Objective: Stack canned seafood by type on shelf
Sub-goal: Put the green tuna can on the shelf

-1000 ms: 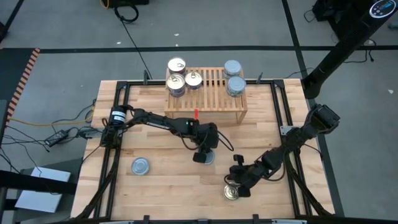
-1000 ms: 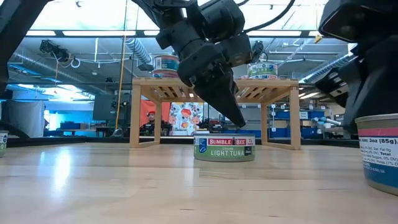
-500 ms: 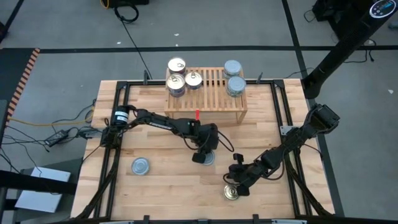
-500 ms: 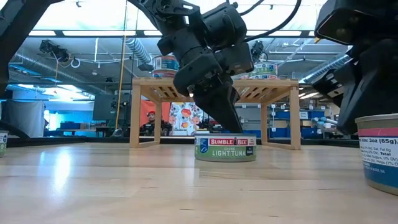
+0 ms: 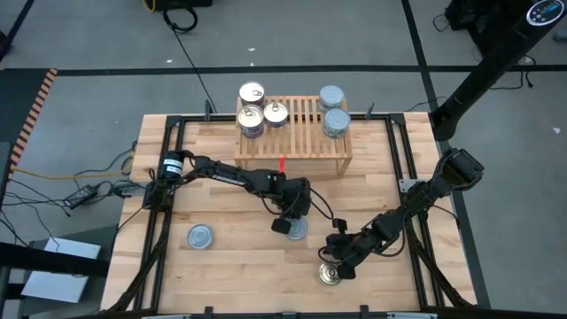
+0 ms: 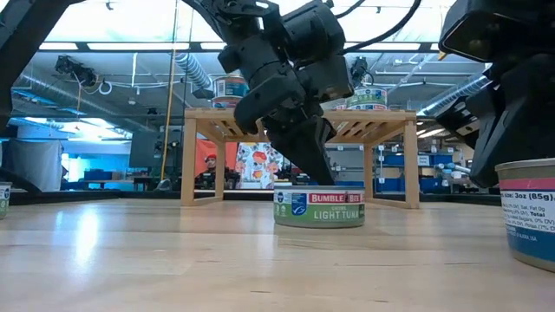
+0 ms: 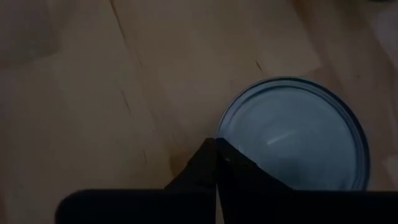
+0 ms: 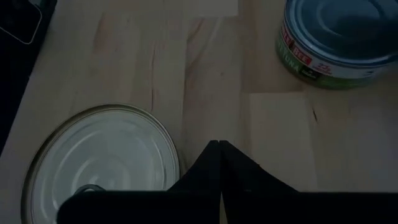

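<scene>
A silver-topped tin (image 5: 297, 230) labelled light tuna (image 6: 319, 206) stands flat mid-table. My left gripper (image 5: 285, 226) is shut at that tin's far rim. My right gripper (image 5: 337, 264) is shut and hovers just beside a gold-topped tin (image 5: 330, 276) near the table's front; in the right wrist view its tips (image 8: 217, 148) stand apart from that tin (image 8: 99, 162). The wooden shelf (image 5: 306, 146) at the far edge carries stacked gold-topped tins (image 5: 252, 117) on its left and silver-topped tins (image 5: 335, 120) on its right. My left gripper meets the silver-topped tin with its shut fingertips (image 7: 208, 163), which lie against the top rim (image 7: 225, 132) on the tin's far side. The fingers slant down from the far side. The tin stays flat on the table, top up.
Another silver-topped tin (image 5: 200, 237) lies near the table's left front, seen at the low view's left edge (image 6: 3, 199). A black frame (image 5: 177, 124) borders the table. Bare planks (image 5: 239, 266) lie between the left tin and the gold-topped one.
My left gripper has sunk a little and come down against the silver-topped tin's rim. The tin has slid slightly toward the table's near and right edges, still flat. My right arm has kept still.
</scene>
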Robot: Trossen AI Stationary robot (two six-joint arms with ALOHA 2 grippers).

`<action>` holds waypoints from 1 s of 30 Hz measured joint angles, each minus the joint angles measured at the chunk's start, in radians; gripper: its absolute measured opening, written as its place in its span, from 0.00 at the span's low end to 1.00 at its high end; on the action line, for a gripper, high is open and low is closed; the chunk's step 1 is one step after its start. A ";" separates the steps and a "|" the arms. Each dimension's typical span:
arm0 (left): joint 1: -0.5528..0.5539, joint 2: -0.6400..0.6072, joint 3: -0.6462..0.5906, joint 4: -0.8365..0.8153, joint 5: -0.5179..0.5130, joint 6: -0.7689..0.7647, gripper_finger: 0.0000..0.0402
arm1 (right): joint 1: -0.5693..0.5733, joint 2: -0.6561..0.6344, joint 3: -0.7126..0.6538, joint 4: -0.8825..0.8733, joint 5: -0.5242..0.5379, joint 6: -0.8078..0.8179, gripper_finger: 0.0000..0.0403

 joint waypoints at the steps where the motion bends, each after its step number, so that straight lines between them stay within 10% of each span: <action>1: -0.003 0.000 0.003 -0.001 -0.023 0.001 0.01 | 0.000 0.000 0.000 0.000 0.000 0.000 0.02; 16: -0.049 -0.065 -0.031 0.056 -0.148 0.002 0.00 | 0.006 0.000 0.000 0.001 0.031 0.016 0.02; 30: -0.128 -0.237 -0.500 0.720 -0.103 -0.115 0.00 | -0.049 0.004 0.001 0.129 0.208 -0.050 0.08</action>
